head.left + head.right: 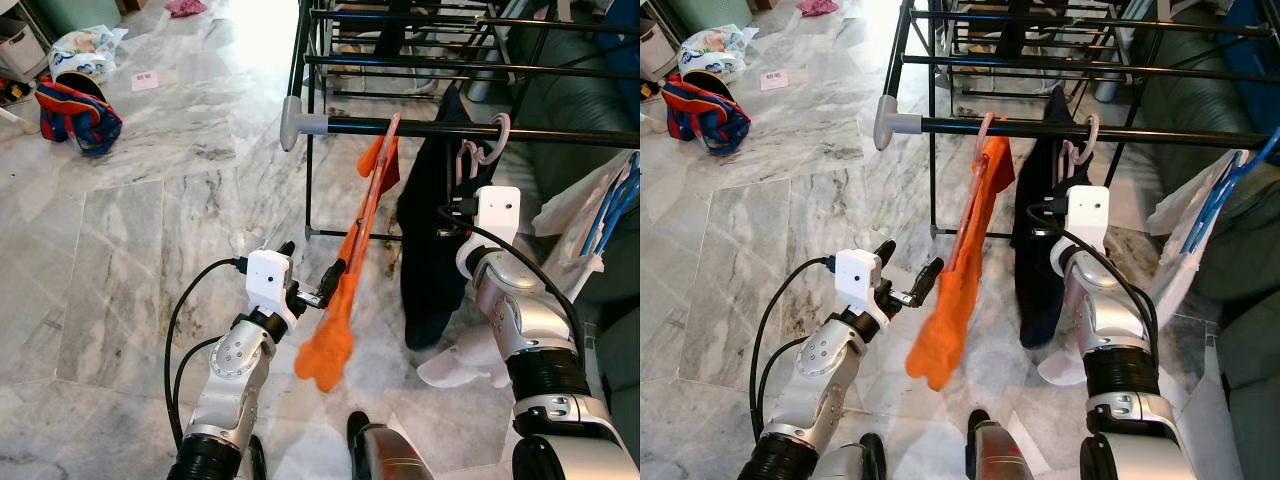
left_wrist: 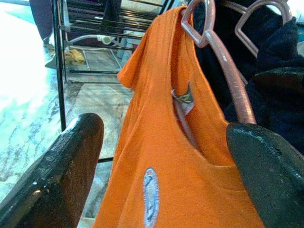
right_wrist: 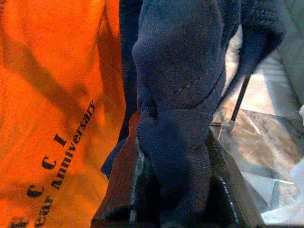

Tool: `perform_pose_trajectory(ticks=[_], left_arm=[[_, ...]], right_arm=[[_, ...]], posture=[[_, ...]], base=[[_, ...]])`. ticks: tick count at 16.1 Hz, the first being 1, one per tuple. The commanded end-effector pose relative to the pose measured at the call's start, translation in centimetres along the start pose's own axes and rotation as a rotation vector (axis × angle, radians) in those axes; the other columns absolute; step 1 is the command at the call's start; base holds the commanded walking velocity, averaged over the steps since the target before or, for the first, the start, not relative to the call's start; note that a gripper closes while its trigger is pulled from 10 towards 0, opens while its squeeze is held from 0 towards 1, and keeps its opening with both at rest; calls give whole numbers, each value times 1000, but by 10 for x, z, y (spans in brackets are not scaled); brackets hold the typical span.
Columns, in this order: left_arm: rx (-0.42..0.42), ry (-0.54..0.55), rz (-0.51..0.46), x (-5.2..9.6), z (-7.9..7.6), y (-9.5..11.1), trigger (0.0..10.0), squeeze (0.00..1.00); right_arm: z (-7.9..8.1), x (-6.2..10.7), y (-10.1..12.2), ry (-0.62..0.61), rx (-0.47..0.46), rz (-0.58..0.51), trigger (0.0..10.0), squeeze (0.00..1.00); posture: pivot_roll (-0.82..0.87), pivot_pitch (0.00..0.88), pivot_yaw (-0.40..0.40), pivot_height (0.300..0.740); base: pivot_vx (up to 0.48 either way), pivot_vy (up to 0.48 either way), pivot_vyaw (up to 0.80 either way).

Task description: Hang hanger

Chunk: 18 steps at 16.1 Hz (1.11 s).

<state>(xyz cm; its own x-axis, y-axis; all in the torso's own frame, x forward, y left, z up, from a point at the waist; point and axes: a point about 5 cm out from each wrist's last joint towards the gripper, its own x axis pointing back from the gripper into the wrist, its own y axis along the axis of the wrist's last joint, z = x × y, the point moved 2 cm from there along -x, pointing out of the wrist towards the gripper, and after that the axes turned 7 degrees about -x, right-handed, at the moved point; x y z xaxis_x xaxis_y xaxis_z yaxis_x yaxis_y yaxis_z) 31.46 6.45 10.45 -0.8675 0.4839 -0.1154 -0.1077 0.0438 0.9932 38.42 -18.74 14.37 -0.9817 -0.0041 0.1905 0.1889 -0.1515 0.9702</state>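
Hanger, pink plastic [image 2: 223,61], hooked over the black horizontal rail [image 1: 560,133] of the black metal drying rack [image 1: 400,60]; carries an orange T-shirt [image 1: 345,290] that hangs slanted down toward the robot's left.

Left pincer [image 1: 308,275]: released, its two black fingers [image 2: 61,166] spread apart to the left of the orange T-shirt's lower part, just beside the cloth. Left wrist view adds detail: the hanger's shoulder runs down into the shirt's neck opening, with a small label inside the collar and a round pale badge on the front.

Right pincer [image 3: 175,199]: clenched on a dark navy knitted garment [image 1: 430,230], which hangs on the same rail just to the right of the orange T-shirt, on a second pink hanger [image 1: 490,140]. Right wrist view shows the navy knit bunched between the fingers and dark lettering on the orange cloth beside it; the eye views hide those fingers behind the white wrist housing [image 1: 497,212].

Surroundings: grey-veined marble floor [image 1: 150,220]; red-and-blue bag [image 1: 78,112] and a printed plastic bag [image 1: 85,45] lying close together at far left; white cloth [image 1: 460,368] on the floor under the navy garment; pale garment on a blue hanger [image 1: 615,200] at far right; dark grey sofa [image 1: 570,90] behind the rack.
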Motion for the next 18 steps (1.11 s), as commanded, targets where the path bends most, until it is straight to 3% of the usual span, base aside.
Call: perform_pose_trajectory(ticks=[1,3,4,12,18], left_arm=[[-4,-6,17,2,-3,-5,10000,0],[-5,-8,19,0,-3,-5,10000,0],[-6,-10,20,0,-4,-5,10000,0],[-15,5,31,-3,-2,-6,10000,0],[-22,31,42,-5,0,-7,10000,0]], right_arm=[[0,1,-13,5,-10,56,10000,0],[-3,1,-15,1,-20,64,10000,0],[-6,2,-15,1,-54,57,10000,1000],[-10,9,-3,-18,14,-50,10000,1000],[-10,30,10,-93,147,-214,10000,1000]], posture=[[-143,245,-23,740],[-149,245,-18,740],[-149,245,-18,740],[-149,243,-15,740],[-154,247,-13,740]], base=[[0,0,0],[0,0,0],[0,0,0],[0,0,0],[0,0,0]])
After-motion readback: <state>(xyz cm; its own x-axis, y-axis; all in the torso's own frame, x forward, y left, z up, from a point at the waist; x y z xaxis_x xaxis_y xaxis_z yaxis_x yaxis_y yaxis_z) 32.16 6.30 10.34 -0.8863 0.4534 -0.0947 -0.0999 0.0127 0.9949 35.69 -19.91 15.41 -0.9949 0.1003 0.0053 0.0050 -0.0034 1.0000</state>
